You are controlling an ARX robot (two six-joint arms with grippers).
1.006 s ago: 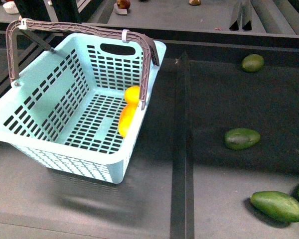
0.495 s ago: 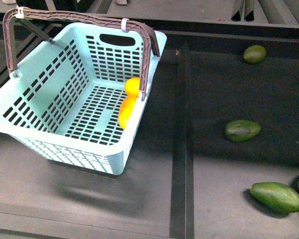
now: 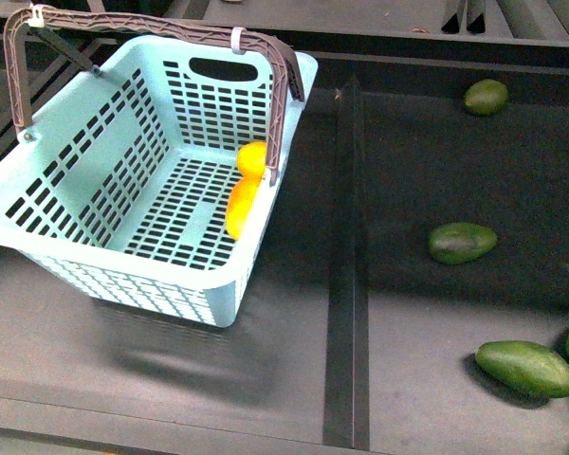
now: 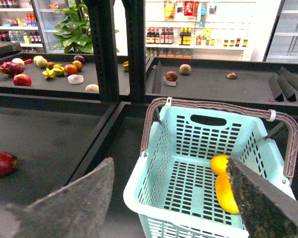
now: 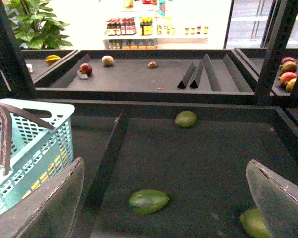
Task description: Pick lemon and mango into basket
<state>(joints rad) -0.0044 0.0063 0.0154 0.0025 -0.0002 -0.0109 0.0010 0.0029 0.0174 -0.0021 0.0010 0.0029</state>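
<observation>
Dark shelving surrounds us — lemon (image 4: 219,163) and mango (image 4: 226,193) lie in the basket (image 4: 184,220) beyond our left gripper (image 4: 171,198), spread wide, empty; we retreat clear of handles.

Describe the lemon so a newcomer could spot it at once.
Find the turquoise basket left of the dark divider. Two yellow fruits lie against its right wall; the lemon is the small round one farther back, touching the longer orange-yellow mango.
</observation>
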